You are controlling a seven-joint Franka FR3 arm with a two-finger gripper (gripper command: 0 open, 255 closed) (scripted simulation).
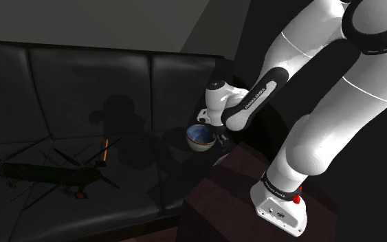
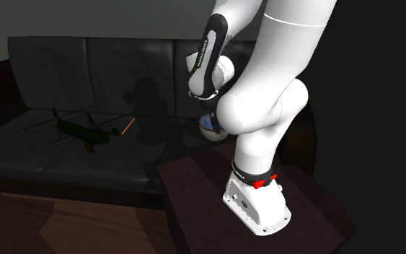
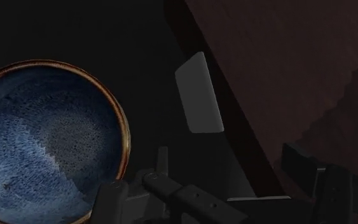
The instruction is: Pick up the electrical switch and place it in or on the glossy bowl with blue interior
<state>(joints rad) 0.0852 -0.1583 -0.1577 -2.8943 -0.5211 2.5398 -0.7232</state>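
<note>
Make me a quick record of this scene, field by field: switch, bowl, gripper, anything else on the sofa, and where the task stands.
target: switch, grey, rectangular, beside the stand, not held
destination: bowl, blue inside, brown rim, empty, on the sofa, apart from the switch
effector: gripper, open, holding nothing, above switch and bowl
other: toy helicopter, farther along the sofa
progress: switch not yet picked up
</note>
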